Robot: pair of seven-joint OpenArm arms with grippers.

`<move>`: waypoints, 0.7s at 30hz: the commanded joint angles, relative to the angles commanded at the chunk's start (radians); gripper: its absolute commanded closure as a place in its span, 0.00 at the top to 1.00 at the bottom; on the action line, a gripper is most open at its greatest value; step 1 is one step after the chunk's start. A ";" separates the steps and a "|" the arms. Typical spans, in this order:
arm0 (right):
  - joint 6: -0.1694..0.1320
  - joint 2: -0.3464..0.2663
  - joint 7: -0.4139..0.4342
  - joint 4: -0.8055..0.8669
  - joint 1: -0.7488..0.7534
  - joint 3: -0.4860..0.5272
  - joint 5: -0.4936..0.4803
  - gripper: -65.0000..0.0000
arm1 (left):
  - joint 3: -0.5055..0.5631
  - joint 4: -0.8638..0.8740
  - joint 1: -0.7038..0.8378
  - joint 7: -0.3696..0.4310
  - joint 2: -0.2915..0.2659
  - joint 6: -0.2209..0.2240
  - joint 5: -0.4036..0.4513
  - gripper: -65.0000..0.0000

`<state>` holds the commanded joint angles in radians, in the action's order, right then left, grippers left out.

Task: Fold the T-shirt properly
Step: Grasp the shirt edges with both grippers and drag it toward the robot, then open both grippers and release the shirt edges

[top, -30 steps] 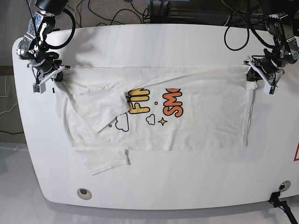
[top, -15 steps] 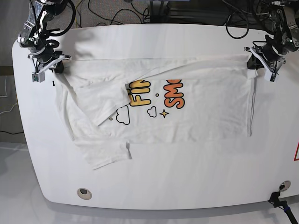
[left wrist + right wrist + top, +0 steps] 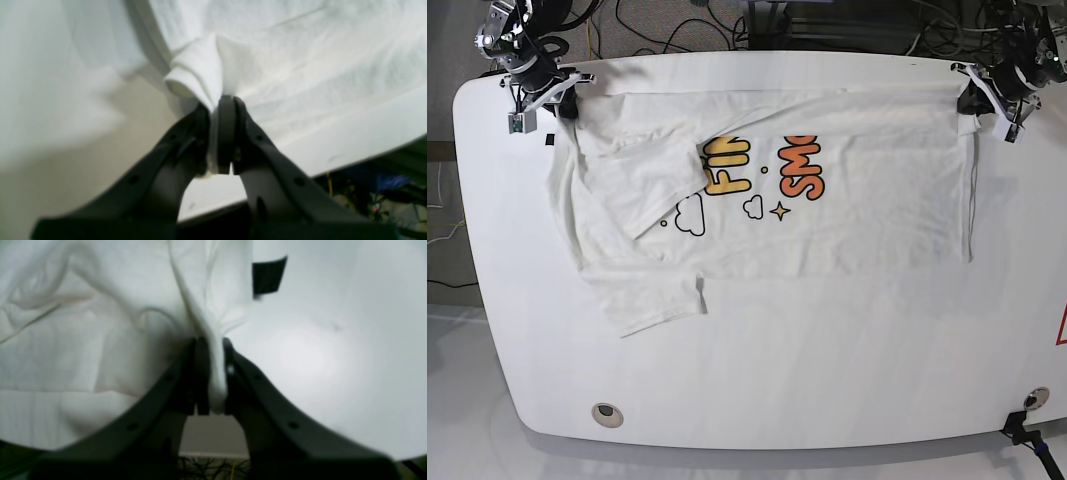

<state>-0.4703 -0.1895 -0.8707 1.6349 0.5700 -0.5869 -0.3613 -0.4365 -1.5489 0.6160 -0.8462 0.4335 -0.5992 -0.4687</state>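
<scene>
Fingers (image 3: 230,133) gripping the T-shirt (image 3: 847,210) (rather creased, orange letters showing).

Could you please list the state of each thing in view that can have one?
T-shirt: partly folded, print partly covered, one sleeve spread out at the lower left of the base view.
Left gripper: closed on the shirt's edge.
Right gripper: closed on a pinch of the shirt.
Table: bearing the shirt.

"FIN… SMO…" print (image 3: 747,165) — partly hidden under fold
</scene>
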 joint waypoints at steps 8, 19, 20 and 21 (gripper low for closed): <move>0.000 -0.002 0.002 -0.005 0.029 -0.002 0.002 0.00 | -0.002 0.000 0.025 0.000 0.040 0.000 -0.002 0.00; 0.000 -0.032 0.006 -0.003 0.020 0.003 0.046 0.00 | -0.002 -0.028 0.005 0.000 0.086 0.000 -0.002 0.00; 0.000 -0.029 0.006 -0.003 0.020 0.003 0.046 0.00 | -0.002 -0.028 0.002 0.000 0.086 0.000 -0.002 0.00; 0.000 -0.028 0.006 -0.003 0.020 0.003 0.044 0.00 | -0.002 -0.028 0.000 0.000 0.086 0.000 -0.003 0.00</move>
<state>-0.4703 -0.2171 -0.8646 1.6318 0.5900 -0.5838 -0.3168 -0.4381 -1.5766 0.6160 -0.8462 0.5194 -0.5992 -0.4718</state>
